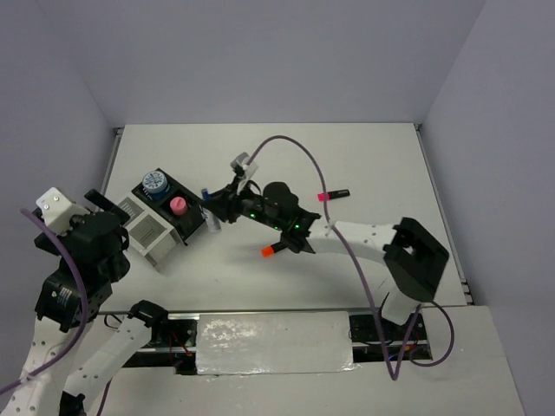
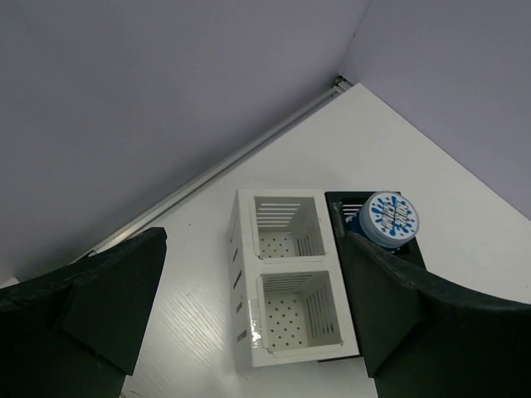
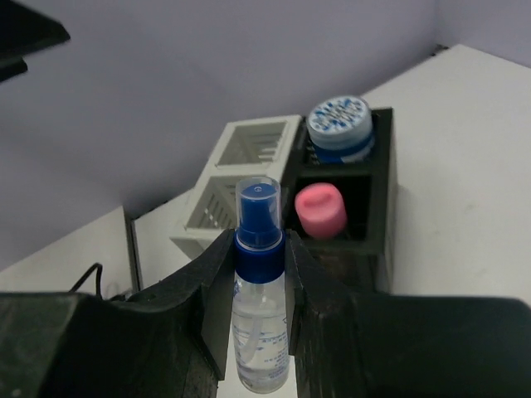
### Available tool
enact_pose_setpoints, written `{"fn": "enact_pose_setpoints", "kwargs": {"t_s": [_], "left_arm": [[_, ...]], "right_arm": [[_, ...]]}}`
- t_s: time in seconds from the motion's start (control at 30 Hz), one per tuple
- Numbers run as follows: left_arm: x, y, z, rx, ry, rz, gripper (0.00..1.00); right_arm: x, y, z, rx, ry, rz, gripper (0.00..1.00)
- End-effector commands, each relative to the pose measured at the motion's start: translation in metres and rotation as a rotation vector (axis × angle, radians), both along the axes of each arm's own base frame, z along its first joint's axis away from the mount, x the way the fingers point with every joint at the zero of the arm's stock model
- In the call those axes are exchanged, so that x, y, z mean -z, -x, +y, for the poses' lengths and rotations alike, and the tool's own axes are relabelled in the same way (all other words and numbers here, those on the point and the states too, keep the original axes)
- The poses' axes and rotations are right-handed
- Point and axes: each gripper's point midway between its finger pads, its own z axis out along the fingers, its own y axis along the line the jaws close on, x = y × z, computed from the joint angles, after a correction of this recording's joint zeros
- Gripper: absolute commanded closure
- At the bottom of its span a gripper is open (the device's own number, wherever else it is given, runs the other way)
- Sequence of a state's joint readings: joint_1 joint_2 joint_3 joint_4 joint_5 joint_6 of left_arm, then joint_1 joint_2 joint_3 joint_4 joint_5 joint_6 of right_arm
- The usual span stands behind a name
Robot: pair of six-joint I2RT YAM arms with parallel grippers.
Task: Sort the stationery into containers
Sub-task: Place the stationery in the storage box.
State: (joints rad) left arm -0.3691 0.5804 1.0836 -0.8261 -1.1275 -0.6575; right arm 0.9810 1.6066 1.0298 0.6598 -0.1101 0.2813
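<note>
The organizer has a black box joined to a white-grey box. A blue-white patterned roll fills the black box's far compartment and a pink cylinder the near one. My right gripper is shut on a small clear spray bottle with a blue cap, held upright beside the black box. The right wrist view shows the roll, the cylinder and the gripper. My left gripper is open above the empty white-grey box.
A pink-capped black marker lies on the table to the right of centre. An orange-capped marker lies under the right arm. A purple cable arcs over the right arm. Walls close the table at the back and both sides.
</note>
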Motion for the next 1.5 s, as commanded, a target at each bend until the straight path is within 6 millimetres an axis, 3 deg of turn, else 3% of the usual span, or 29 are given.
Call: {"fn": "enact_pose_setpoints", "kwargs": {"t_s": [0.0, 0.1, 0.13, 0.17, 0.23, 0.43, 0.53, 0.6, 0.73, 0.9, 1.0, 1.27, 1.37, 1.47], "left_arm": [[0.005, 0.014, 0.013, -0.07, 0.016, -0.087, 0.01], [0.006, 0.026, 0.018, -0.074, 0.037, -0.149, 0.01], [0.005, 0.03, 0.02, -0.088, 0.052, -0.17, 0.01], [0.006, 0.038, 0.025, -0.108, 0.054, -0.18, 0.01], [0.006, 0.044, 0.028, -0.124, 0.075, -0.213, 0.01], [0.008, 0.048, 0.025, -0.075, 0.107, -0.283, 0.01], [0.006, 0.049, 0.026, -0.062, 0.099, -0.306, 0.01], [0.007, 0.046, 0.023, -0.038, 0.088, -0.297, 0.01], [0.005, 0.03, 0.011, 0.026, 0.064, -0.271, 0.01], [0.005, 0.025, 0.008, 0.04, 0.049, -0.246, 0.01], [0.003, 0.023, 0.006, 0.061, 0.047, -0.258, 0.01], [0.003, 0.019, 0.003, 0.085, 0.032, -0.253, 0.01], [0.003, 0.017, 0.001, 0.094, 0.029, -0.249, 0.01], [0.003, 0.015, 0.0, 0.1, 0.025, -0.247, 0.01]], "right_arm": [[-0.067, 0.012, 0.046, -0.104, -0.154, -0.163, 1.0], [-0.062, 0.021, 0.085, -0.156, -0.129, -0.191, 1.0], [-0.072, 0.022, 0.093, -0.166, -0.148, -0.209, 1.0], [-0.054, 0.023, 0.106, -0.188, -0.126, -0.198, 1.0], [-0.046, 0.025, 0.126, -0.216, -0.132, -0.193, 1.0], [-0.039, 0.032, 0.171, -0.31, -0.152, -0.209, 1.0], [-0.04, 0.028, 0.182, -0.311, -0.146, -0.242, 1.0], [-0.045, 0.026, 0.186, -0.311, -0.15, -0.258, 1.0], [-0.027, 0.024, 0.198, -0.327, -0.125, -0.271, 1.0], [-0.003, 0.015, 0.204, -0.301, -0.074, -0.269, 1.0], [0.014, 0.012, 0.203, -0.288, -0.055, -0.237, 0.91], [0.042, 0.019, 0.197, -0.306, -0.044, -0.179, 0.85], [0.051, 0.021, 0.193, -0.312, -0.037, -0.171, 0.76], [0.051, 0.026, 0.189, -0.322, -0.042, -0.167, 0.49]]}}
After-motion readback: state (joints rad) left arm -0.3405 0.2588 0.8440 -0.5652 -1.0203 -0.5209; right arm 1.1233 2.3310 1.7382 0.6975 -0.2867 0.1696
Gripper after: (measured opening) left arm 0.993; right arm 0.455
